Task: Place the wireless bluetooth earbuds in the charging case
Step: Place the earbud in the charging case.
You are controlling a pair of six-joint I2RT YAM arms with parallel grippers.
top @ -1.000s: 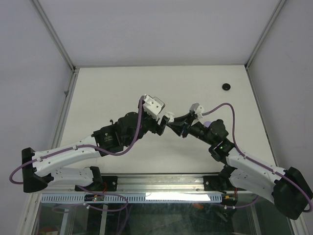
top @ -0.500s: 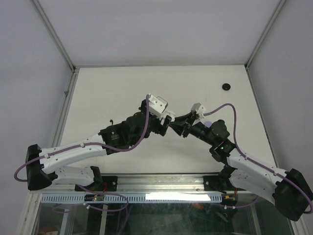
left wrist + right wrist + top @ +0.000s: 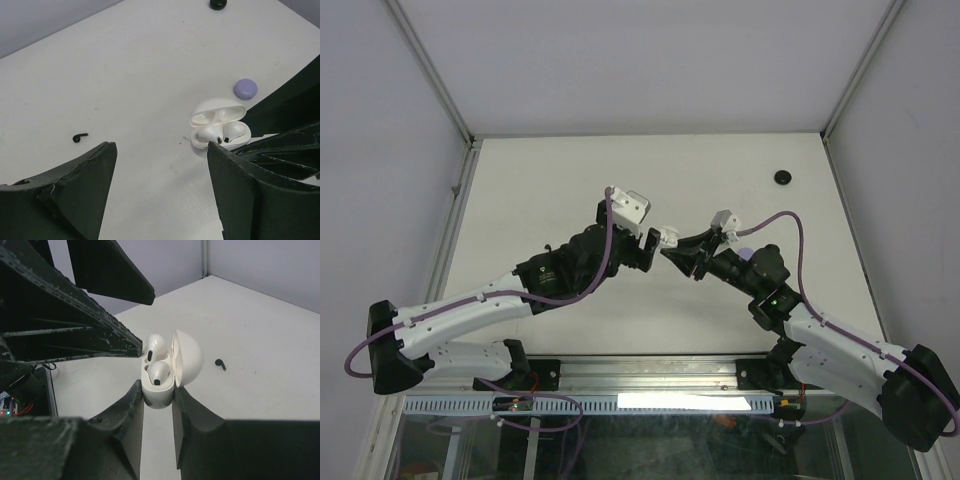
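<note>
Charging case, lid open with two white earbuds inside, sits clenched in right gripper; left gripper gapes beside it.

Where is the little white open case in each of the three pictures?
Top external: charging case at centre, where the arms meet.
Left wrist: charging case right of centre, lid open.
Right wrist: charging case at centre, between the right tool's fingers.
Shared landmark: loose black earbud, in both wrist views.

One charging case, lid open, two white earbuds seated inside. One black earbud out alone on the desk. One purple puck, one black puck.
</note>
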